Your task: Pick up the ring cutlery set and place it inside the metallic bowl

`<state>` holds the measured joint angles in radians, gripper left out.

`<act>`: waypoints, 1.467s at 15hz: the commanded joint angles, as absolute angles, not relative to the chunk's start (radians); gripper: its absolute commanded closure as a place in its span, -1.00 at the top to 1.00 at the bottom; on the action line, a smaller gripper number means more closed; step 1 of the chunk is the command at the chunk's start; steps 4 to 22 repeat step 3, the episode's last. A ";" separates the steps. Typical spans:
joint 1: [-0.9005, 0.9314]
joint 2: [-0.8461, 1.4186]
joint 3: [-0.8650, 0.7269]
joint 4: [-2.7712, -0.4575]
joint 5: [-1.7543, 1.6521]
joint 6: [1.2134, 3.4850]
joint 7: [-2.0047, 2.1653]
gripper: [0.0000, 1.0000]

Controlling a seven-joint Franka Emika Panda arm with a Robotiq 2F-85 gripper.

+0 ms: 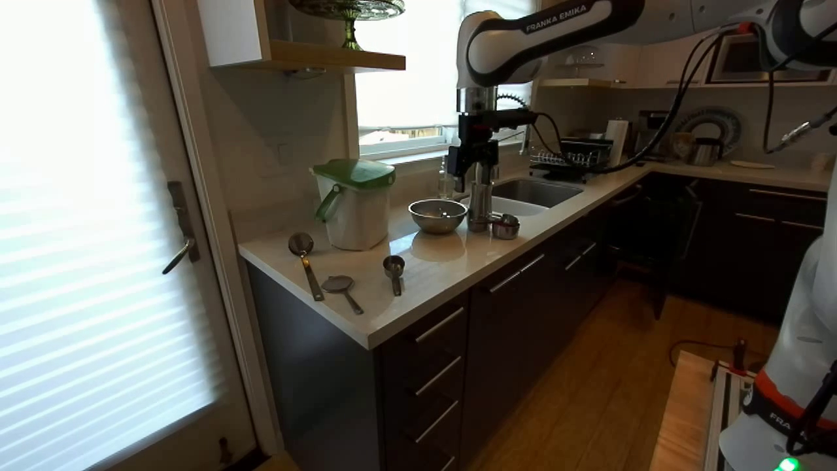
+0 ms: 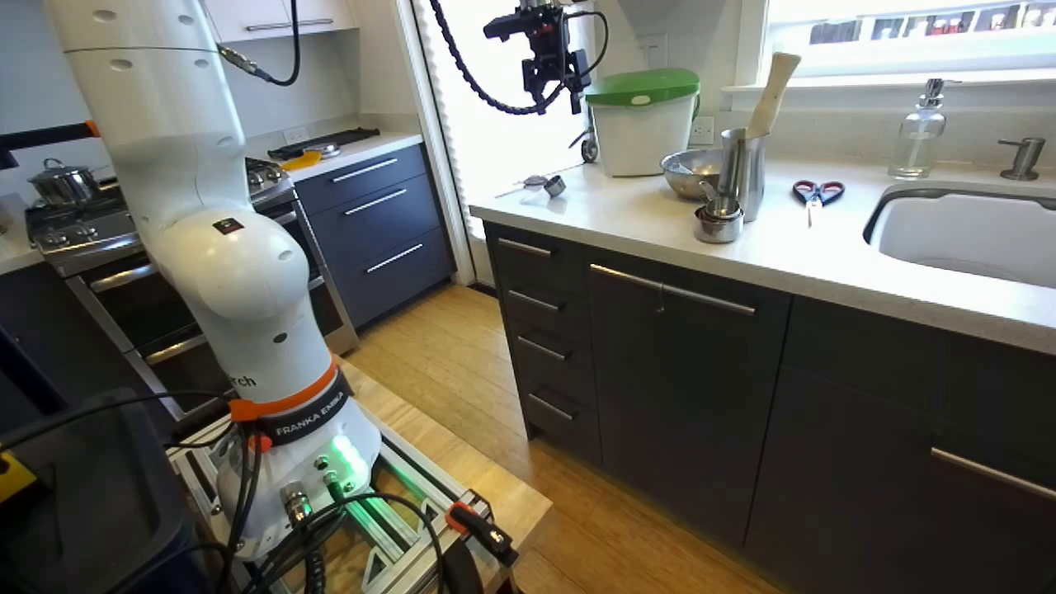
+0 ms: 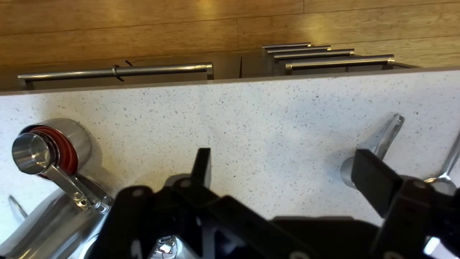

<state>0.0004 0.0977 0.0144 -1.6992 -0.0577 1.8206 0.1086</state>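
Note:
The metallic bowl is a round, shallow steel bowl on the counter, and it shows in both exterior views (image 1: 437,224) (image 2: 678,178). Small bright shapes show inside it, but I cannot tell what they are. In the wrist view, a shiny patch low in the picture behind the gripper may be part of the bowl. I cannot make out the ring cutlery set in any view. My gripper (image 1: 474,180) is high above the counter. It also shows in an exterior view (image 2: 557,103). In the wrist view its fingers (image 3: 284,156) are wide apart with only counter surface between them.
A steel canister (image 1: 479,204) and nested measuring cups (image 2: 718,224) stand beside the bowl. A white container with a green lid (image 1: 356,212) is behind. A scoop (image 1: 394,267), a strainer (image 1: 338,284) and a ladle (image 1: 302,245) lie toward the counter's end. Scissors (image 2: 817,193) lie near the sink.

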 commanded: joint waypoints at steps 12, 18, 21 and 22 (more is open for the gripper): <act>0.004 0.063 0.010 -1.743 -0.057 1.838 0.097 1.00; 0.004 0.063 0.010 -1.743 -0.057 1.838 0.097 1.00; 0.004 0.063 0.010 -1.743 -0.057 1.838 0.097 1.00; 0.004 0.063 0.010 -1.743 -0.057 1.838 0.097 1.00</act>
